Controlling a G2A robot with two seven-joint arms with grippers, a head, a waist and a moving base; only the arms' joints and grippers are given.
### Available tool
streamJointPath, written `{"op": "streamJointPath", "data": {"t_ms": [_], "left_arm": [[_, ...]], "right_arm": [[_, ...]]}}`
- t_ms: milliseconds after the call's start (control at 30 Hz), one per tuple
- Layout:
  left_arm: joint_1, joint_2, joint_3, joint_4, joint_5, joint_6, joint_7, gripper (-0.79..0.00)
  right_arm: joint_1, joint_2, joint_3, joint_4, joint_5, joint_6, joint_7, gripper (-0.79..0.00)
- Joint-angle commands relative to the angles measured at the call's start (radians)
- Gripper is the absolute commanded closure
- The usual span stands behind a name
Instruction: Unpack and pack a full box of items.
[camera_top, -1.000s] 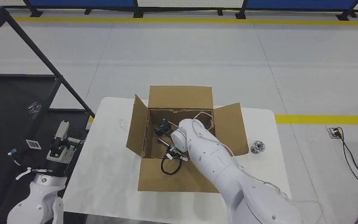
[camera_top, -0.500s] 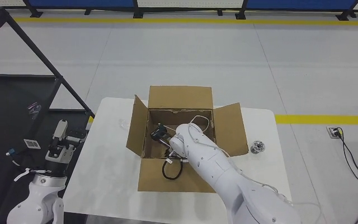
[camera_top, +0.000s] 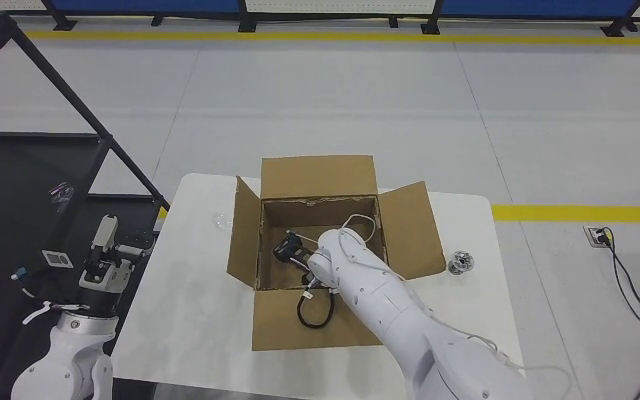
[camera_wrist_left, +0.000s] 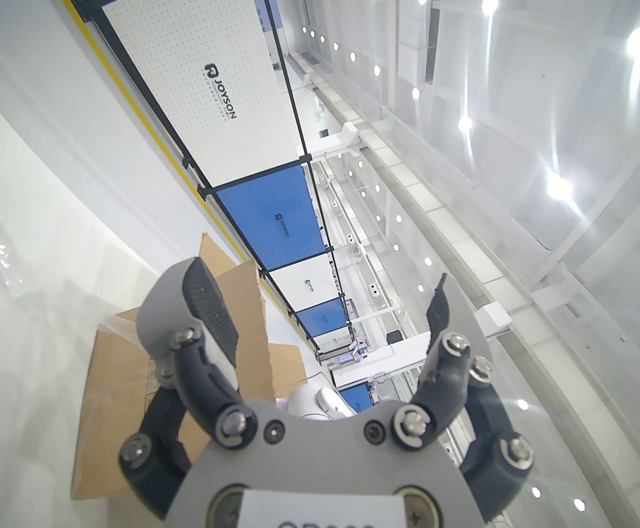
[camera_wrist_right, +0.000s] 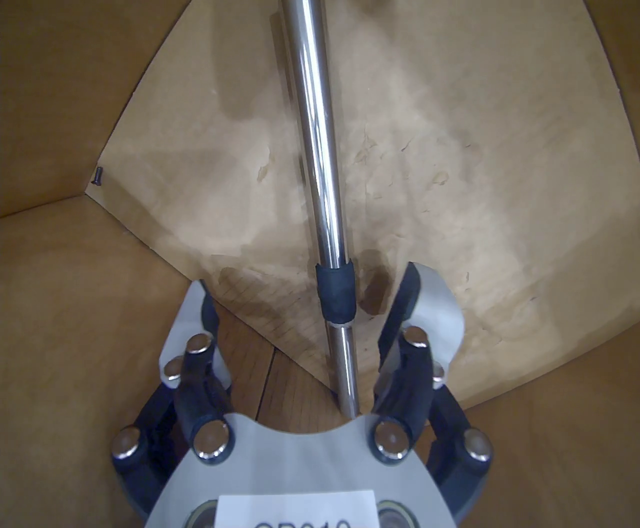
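An open cardboard box (camera_top: 400, 232) stands on the white table (camera_top: 200, 300) with its flaps spread. My right arm reaches down into it. Inside the box, my right gripper (camera_wrist_right: 310, 287) is open, its fingers on either side of a shiny metal rod (camera_wrist_right: 312, 125) with a black band (camera_wrist_right: 336, 292); the pads are clear of the rod. The rod lies along the brown paper on the box floor (camera_wrist_right: 450, 165). At the table's left edge my left gripper (camera_wrist_left: 320, 280) points up toward the ceiling, open, with nothing between its fingers; the box (camera_wrist_left: 125, 390) lies beyond it.
A small shiny ball-like object (camera_top: 460, 262) sits on the table right of the box. A clear plastic piece (camera_top: 218, 218) lies by the left flap. A tiny black screw (camera_wrist_right: 97, 176) rests in a box corner. A black frame (camera_top: 100, 140) stands at the left.
My right gripper has shifted a little toward the box's near side, and the box has slid and turned slightly. The left arm has barely moved.
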Motion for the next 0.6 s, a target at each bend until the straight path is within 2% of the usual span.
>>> {"op": "streamJointPath", "data": {"t_ms": [0,333,433,500,567], "left_arm": [[0.0,0.001,0.001,0.0,-0.001,0.001,0.002,-0.785],[0.002,0.007,0.004,-0.002,-0.007,-0.002,0.008,-0.785],[0.003,0.009,0.002,0.0,-0.012,-0.004,0.011,-0.785],[0.005,0.01,0.001,0.001,-0.014,-0.004,0.012,-0.785],[0.006,0.011,0.001,0.001,-0.016,-0.002,0.013,-0.785]], "right_arm": [[0.001,0.0,0.002,0.003,-0.005,0.006,-0.003,-0.329],[0.004,-0.003,0.015,0.018,-0.025,0.104,-0.019,-0.299],[0.004,-0.003,0.021,0.025,-0.028,0.141,-0.027,-0.265],[0.005,-0.002,0.028,0.027,-0.021,0.144,-0.038,-0.252],[0.006,0.0,0.032,0.027,-0.02,0.128,-0.04,-0.274]]}}
